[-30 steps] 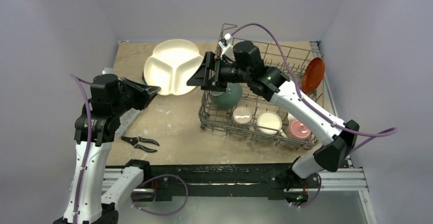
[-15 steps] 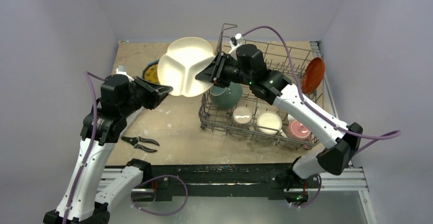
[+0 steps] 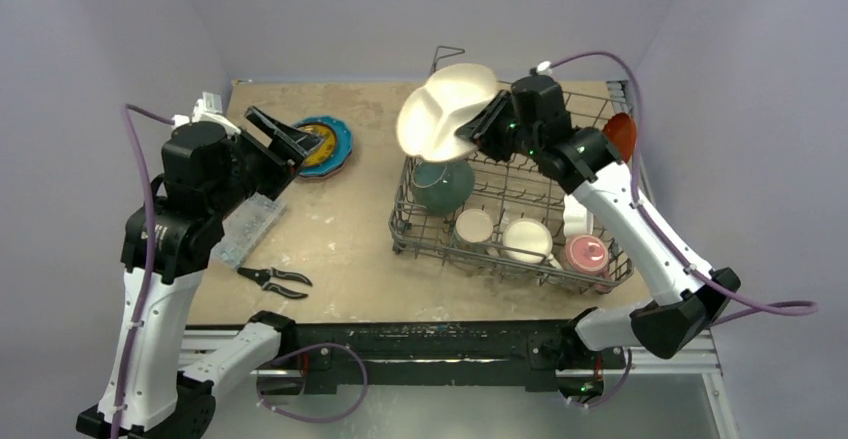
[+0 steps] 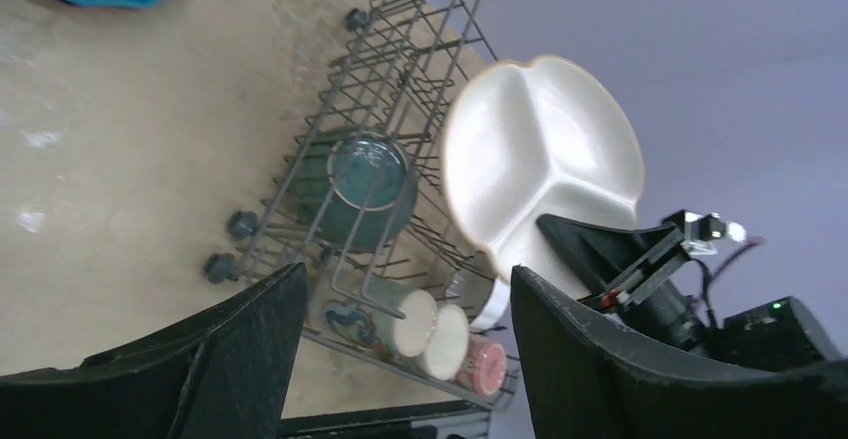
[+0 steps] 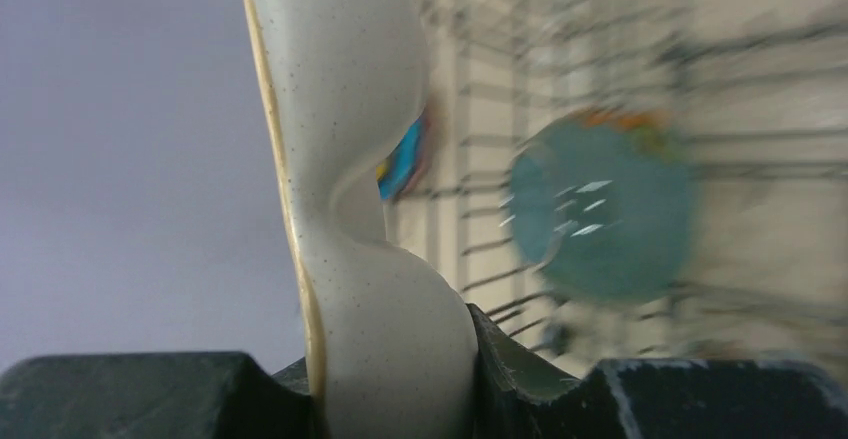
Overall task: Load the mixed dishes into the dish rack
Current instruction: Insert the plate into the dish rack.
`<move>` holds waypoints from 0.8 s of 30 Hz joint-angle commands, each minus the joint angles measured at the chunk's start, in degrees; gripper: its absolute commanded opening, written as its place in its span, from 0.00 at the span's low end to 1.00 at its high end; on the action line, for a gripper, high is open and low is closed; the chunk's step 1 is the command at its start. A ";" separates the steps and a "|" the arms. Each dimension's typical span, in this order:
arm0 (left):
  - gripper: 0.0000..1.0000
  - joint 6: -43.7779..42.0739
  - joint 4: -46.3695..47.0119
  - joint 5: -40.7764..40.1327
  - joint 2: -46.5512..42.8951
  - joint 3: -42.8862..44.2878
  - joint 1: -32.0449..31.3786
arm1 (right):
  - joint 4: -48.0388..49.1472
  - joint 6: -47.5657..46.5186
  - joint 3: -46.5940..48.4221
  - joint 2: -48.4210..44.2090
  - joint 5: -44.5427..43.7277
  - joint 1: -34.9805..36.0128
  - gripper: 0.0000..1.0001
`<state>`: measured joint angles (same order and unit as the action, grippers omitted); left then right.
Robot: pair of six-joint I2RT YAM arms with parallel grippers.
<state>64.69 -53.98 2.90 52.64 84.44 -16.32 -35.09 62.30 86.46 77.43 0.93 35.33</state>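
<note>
My right gripper (image 3: pixel 474 130) is shut on the rim of the white divided plate (image 3: pixel 446 107) and holds it tilted in the air over the far left corner of the dish rack (image 3: pixel 497 265). In the right wrist view the plate (image 5: pixel 350 209) stands edge-on between the jaws of that gripper (image 5: pixel 392 359). A teal bowl (image 3: pixel 443 185), four mugs (image 3: pixel 527 241) and an orange plate (image 3: pixel 620 135) sit in the rack. Well left of the rack, my left gripper (image 3: pixel 293 143) hangs open and empty, facing the rack (image 4: pixel 400 49). A blue plate stack (image 3: pixel 326 146) lies on the table by it.
Black-handled pliers (image 3: pixel 275 279) lie near the table's front left edge. A clear plastic box (image 3: pixel 245 229) rests under the left arm. The rack's tall wire handle (image 3: pixel 447 56) stands just behind the held plate.
The white plate passed from the left gripper to the right, which lifted it rightward over the rack. The left gripper opened and drew back left, uncovering the blue plate stack.
</note>
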 commanded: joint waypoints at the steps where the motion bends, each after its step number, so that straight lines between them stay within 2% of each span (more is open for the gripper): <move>1: 0.73 -16.01 -11.75 -9.89 1.24 7.32 -0.30 | -4.71 -11.42 16.77 -2.07 -22.15 -5.18 0.00; 4: 0.72 -22.59 -12.99 -10.15 0.79 6.99 -0.30 | -9.74 -20.75 23.38 0.89 -34.83 -5.26 0.00; 8: 0.71 -29.26 -11.87 -8.52 -0.45 4.27 -0.30 | -15.24 -26.92 28.69 5.36 -44.70 -5.17 0.00; 12: 0.71 -36.98 -11.80 -8.99 -0.36 4.33 -0.25 | -18.65 -29.49 33.12 11.14 -49.64 -4.49 0.00; 18: 0.71 -44.06 -8.57 -12.95 -2.70 0.23 -0.46 | -28.47 -30.46 48.74 25.73 -58.46 -1.02 0.00; 24: 0.74 -48.32 -7.57 -12.37 -3.39 -1.01 -4.94 | -28.91 -30.84 49.63 30.80 -59.57 0.91 0.00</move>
<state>22.20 -64.75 -8.60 50.06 83.59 -18.46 -67.16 30.83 130.54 110.87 -50.33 35.05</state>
